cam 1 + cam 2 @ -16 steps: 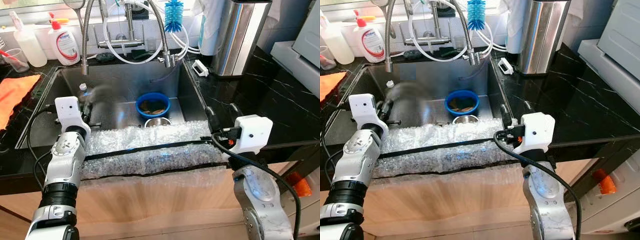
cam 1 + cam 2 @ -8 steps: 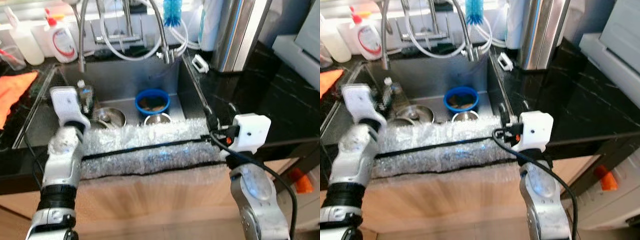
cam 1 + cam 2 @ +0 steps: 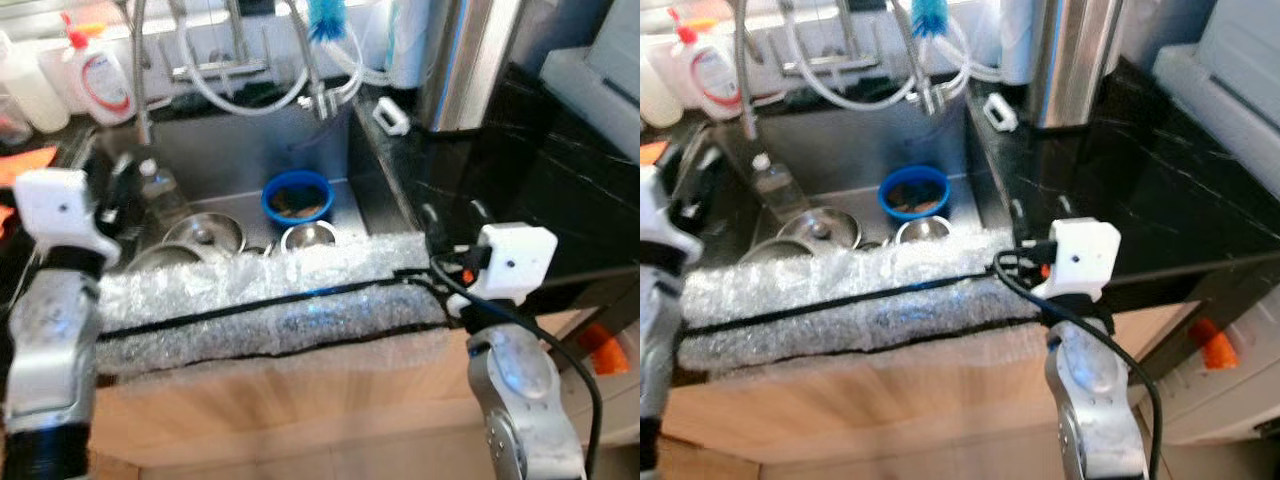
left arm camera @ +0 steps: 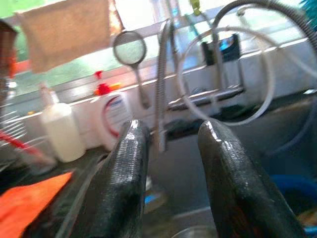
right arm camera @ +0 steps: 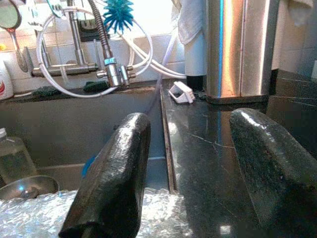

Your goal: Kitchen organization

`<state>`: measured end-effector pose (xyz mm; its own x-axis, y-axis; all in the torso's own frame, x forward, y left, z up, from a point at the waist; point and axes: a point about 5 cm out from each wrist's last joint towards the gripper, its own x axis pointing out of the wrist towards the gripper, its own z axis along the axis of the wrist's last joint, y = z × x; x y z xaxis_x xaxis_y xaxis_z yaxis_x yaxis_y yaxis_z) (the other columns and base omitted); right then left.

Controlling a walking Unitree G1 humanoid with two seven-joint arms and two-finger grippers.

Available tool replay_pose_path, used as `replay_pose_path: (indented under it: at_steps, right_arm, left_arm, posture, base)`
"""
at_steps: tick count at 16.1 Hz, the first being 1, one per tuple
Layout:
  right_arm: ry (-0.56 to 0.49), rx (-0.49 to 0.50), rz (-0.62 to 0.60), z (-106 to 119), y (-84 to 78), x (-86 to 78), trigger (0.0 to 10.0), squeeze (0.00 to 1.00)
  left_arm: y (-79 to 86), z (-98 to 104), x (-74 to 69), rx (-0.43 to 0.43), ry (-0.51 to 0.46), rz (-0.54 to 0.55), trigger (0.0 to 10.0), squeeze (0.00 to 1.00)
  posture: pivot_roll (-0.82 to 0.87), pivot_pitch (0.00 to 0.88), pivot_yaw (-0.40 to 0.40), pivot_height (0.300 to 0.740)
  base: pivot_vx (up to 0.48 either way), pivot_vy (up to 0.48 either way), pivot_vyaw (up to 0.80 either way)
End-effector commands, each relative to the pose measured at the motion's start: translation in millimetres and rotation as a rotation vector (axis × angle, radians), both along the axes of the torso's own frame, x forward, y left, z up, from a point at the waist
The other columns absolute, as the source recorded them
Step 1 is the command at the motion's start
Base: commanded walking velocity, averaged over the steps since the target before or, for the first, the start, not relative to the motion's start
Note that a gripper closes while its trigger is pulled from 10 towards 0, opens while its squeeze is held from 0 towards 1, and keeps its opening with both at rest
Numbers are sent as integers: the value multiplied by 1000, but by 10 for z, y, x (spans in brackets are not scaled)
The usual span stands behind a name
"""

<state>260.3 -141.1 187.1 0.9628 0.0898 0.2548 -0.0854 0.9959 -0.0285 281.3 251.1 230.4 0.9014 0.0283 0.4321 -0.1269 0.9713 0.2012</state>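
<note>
left eye view: steel sink basin [image 3: 220, 165] sunk in a black marbled worktop [image 3: 520, 190], w/ a strip of bubble wrap taped w/ black bands [image 3: 270, 305] along its near edge. in the basin, a round blue bowl w/ brown scraps [image 3: 297, 196] sits at 12 o'clock of a small steel bowl [image 3: 308, 236], nearly touching. at 9 o'clock of those lies a steel pot lid w/ knob [image 3: 203, 232], and a clear plastic bottle w/ white cap [image 3: 160, 195] stands at 10 o'clock of the lid, near the basin's left wall.

left pincer [image 4: 171, 173] is raised over the sink's left part, black fingers [image 4: 126, 183] apart, nothing between them; left wrist view looks past them to a coiled steel tap hose [image 4: 163, 84], a white soap bottle w/ red pump [image 4: 111, 116] and an orange cloth [image 4: 27, 203] on the worktop.

right pincer [image 5: 198, 193] is over the sink's right front corner, fingers [image 5: 116, 178] spread wide, empty, above the wrap and worktop edge. at 12 o'clock of it stands a tall steel cylinder bin [image 5: 237, 47], w/ a small white clip-like object [image 5: 181, 92] at the bin's 9 o'clock. a teal bristle dish brush [image 5: 118, 12] hangs by the tap [image 5: 116, 74].

right eye view: white wrist camera housing [image 3: 1083, 258] tops the right arm; blurry overall.
</note>
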Motion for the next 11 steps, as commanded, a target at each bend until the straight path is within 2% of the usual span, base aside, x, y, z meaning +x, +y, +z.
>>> replay_pose_path:
  at_steps: [1,2,7,9,11]
  right_arm:
    - [-37,-1,-4,71,-8,-17,10000,0]
    - [-40,-6,-14,76,-32,-19,10000,0]
    - [-50,-16,-58,76,-153,-36,10000,0]
    - [-52,-21,-72,75,-186,-33,10000,0]
    - [-52,-26,-71,79,-194,-19,10000,0]
  left_arm:
    - [64,30,-92,40,3,29,10000,0]
    - [84,-14,-183,57,23,41,10000,0]
    - [112,-160,-420,90,100,67,10000,0]
    - [105,-197,-488,88,116,71,10000,0]
    - [81,-206,-492,95,127,63,10000,0]
  posture:
    - [-57,137,87,740]
    - [-57,135,86,740]
    - [-54,125,77,740]
    - [-52,123,73,740]
    - [-50,126,71,740]
  base:
    - [0,0,0]
    - [0,0,0]
    - [0,0,0]
    - [0,0,0]
    - [0,0,0]
